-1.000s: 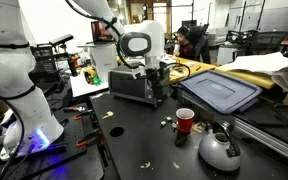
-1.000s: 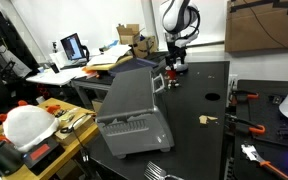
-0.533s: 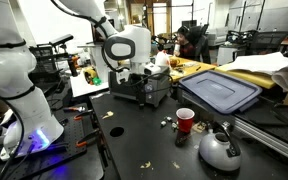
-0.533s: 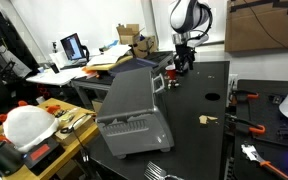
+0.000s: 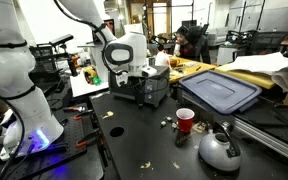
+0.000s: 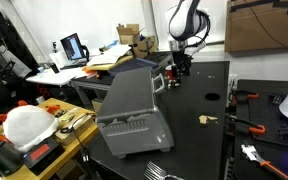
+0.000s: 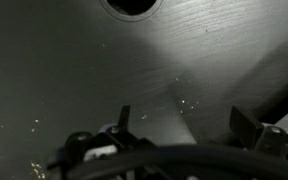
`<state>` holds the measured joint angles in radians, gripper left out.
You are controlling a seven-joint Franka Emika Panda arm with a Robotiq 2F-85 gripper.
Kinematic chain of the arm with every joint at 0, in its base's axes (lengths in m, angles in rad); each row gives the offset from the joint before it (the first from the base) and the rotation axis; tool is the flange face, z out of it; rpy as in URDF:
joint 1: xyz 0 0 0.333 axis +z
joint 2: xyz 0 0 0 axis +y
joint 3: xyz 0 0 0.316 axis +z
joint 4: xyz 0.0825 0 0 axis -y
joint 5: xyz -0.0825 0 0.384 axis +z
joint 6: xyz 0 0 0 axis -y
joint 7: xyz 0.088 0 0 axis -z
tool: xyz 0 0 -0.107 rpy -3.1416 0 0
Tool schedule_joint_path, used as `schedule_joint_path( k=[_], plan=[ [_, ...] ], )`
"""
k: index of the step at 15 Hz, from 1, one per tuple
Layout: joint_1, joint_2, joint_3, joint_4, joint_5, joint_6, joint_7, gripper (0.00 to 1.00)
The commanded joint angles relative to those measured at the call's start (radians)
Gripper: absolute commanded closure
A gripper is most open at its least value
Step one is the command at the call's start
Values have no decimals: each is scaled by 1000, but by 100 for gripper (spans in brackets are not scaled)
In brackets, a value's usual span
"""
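Note:
My gripper (image 5: pixel 130 79) hangs just above the black table (image 5: pixel 134 135), at the far end of a silver toaster-like appliance (image 5: pixel 147 90). In an exterior view the gripper (image 6: pixel 181 67) is beyond the grey appliance (image 6: pixel 132 108), near a small red object (image 6: pixel 171 72). In the wrist view the two fingers (image 7: pixel 184 122) stand wide apart with only bare dark tabletop between them. A round hole (image 7: pixel 132 5) in the table shows at the top edge. The gripper is open and holds nothing.
A red cup (image 5: pixel 185 120), a metal kettle (image 5: pixel 219 150) and a blue tray (image 5: pixel 219 92) stand on the table. Small scraps (image 6: pixel 206 119) and a table hole (image 6: pixel 212 98) lie nearby. My arm's white base (image 5: pixel 14 90) stands beside the table; cluttered desks lie behind.
The arm has swung sideways along the appliance's far end and come slightly lower. The fingers stay open and empty.

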<state>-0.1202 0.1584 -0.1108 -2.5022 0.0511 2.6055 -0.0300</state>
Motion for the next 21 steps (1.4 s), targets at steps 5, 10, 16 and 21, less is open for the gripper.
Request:
schedule_joint_path(
  k=[5, 10, 16, 21],
  plan=[
    [-15, 347, -3, 272, 21, 46, 48, 0],
    [-45, 399, -38, 346, -5, 4, 34, 0],
    [-57, 405, -39, 340, -2, 32, 41, 0],
    [-56, 405, -38, 340, -2, 31, 41, 0]
  ],
)
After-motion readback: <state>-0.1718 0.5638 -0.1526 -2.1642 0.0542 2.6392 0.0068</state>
